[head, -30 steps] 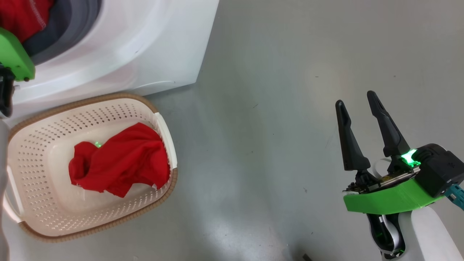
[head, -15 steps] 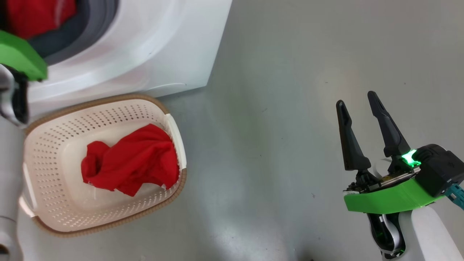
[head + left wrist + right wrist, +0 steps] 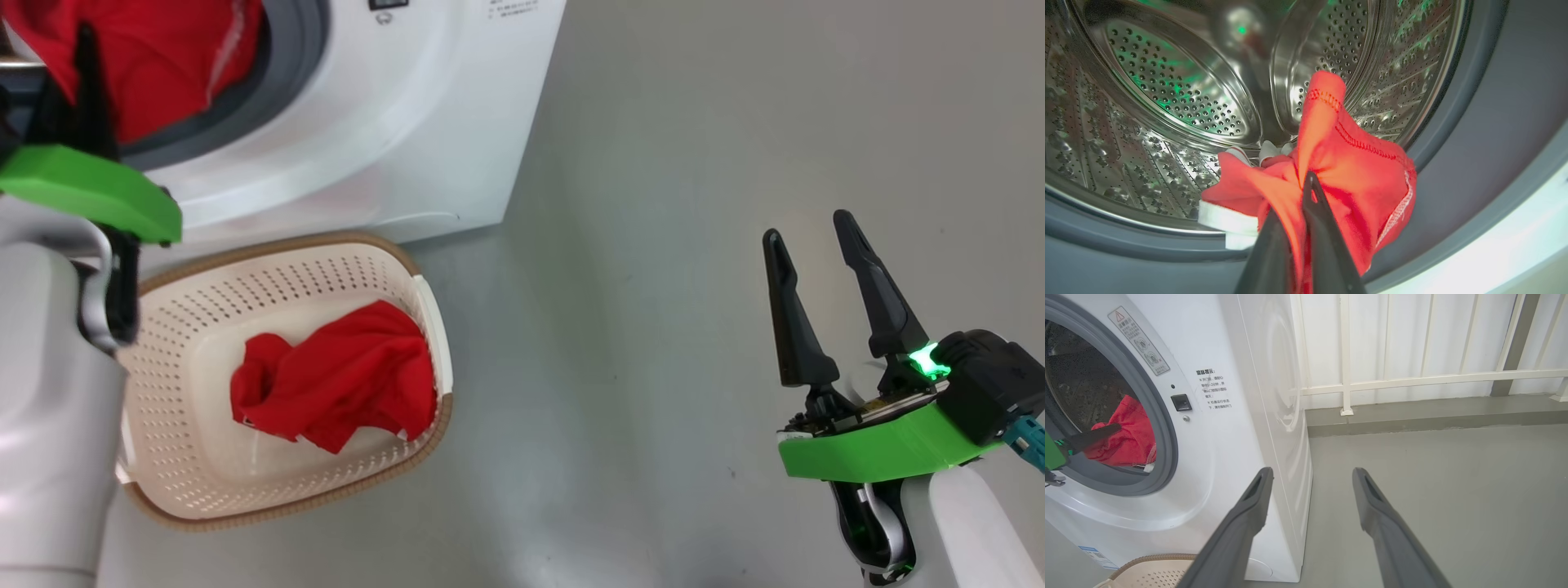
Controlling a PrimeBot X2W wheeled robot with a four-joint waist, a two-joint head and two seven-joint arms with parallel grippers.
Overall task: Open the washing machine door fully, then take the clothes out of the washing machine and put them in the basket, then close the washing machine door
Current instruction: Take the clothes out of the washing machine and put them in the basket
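The washing machine [image 3: 408, 122] stands at the upper left with its mouth uncovered; its door is out of view. My left gripper [image 3: 1308, 177] is shut on a red garment of the clothes [image 3: 1355, 171], holding it at the drum's mouth in front of the steel drum [image 3: 1167, 102]. The head view shows that garment [image 3: 163, 57] and my left gripper [image 3: 82, 49] at the opening. Below the machine stands the basket [image 3: 286, 253] with another red garment [image 3: 343, 376] lying in it. Far to the right, over the floor, my right gripper [image 3: 808, 227] is open and holds nothing.
The grey rubber gasket [image 3: 1494, 122] rings the drum. A white railing [image 3: 1412, 379] and a low grey kerb [image 3: 1433, 416] run behind the machine's right side. Grey floor [image 3: 637, 327] lies between the basket and my right arm.
The head camera has moved, so the machine and basket sit further right and more of the drum mouth shows. My left forearm fills more of the left edge. The right gripper has stayed put.
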